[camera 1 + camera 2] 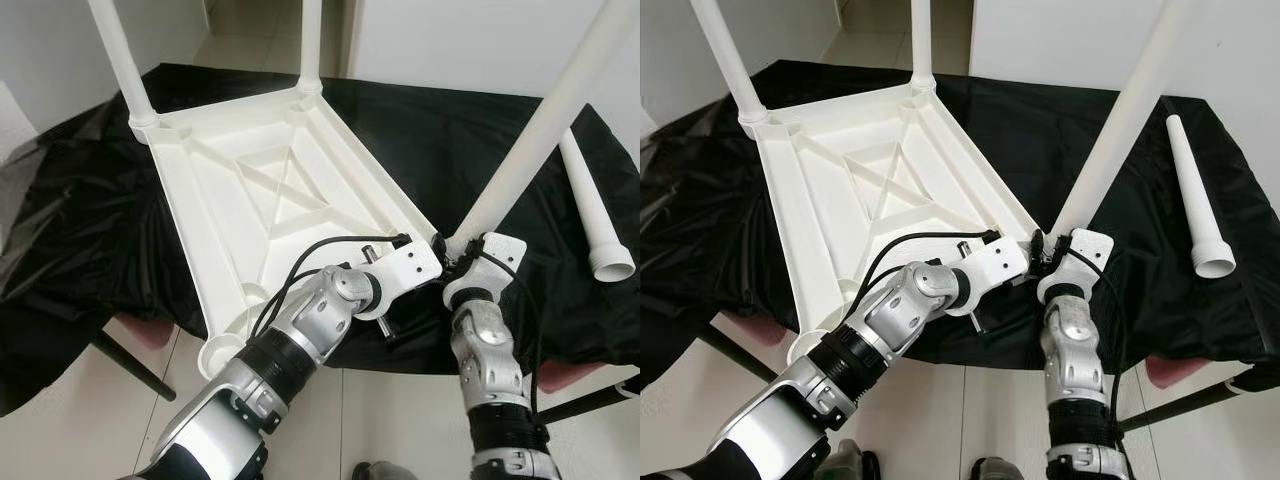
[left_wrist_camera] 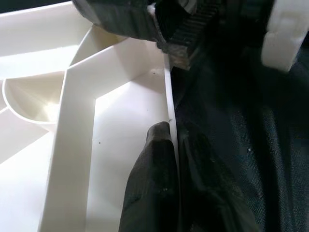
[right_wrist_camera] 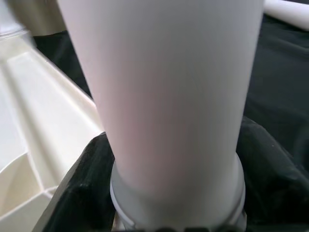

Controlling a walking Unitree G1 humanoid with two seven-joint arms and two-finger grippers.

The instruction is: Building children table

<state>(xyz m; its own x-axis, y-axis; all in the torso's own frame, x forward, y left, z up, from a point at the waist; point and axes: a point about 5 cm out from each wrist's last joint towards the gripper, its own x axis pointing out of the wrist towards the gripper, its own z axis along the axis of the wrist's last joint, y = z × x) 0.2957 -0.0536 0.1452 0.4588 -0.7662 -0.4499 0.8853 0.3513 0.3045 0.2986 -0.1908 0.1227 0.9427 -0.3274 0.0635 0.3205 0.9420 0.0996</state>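
Observation:
A white plastic table top point(image 1: 270, 190) lies upside down on a black cloth. Two white legs point(image 1: 120, 60) point(image 1: 310, 40) stand in its far corners. A third leg point(image 1: 540, 130) leans out to the right from the near right corner, with my right gripper point(image 1: 462, 262) shut around its base; the right wrist view looks straight at this leg point(image 3: 169, 96). My left gripper point(image 1: 437, 243) is shut on the table's rim point(image 2: 170, 96) beside that corner, one finger point(image 2: 154, 183) inside the wall and one outside. The near left socket point(image 1: 218, 352) holds nothing.
A fourth white leg point(image 1: 595, 215) lies loose on the cloth point(image 1: 470, 130) at the right. The cloth hangs over the front edge above pale tiled floor. A dark support leg point(image 1: 130, 365) slants below at the left, and pinkish corners point(image 1: 150, 330) peek out underneath.

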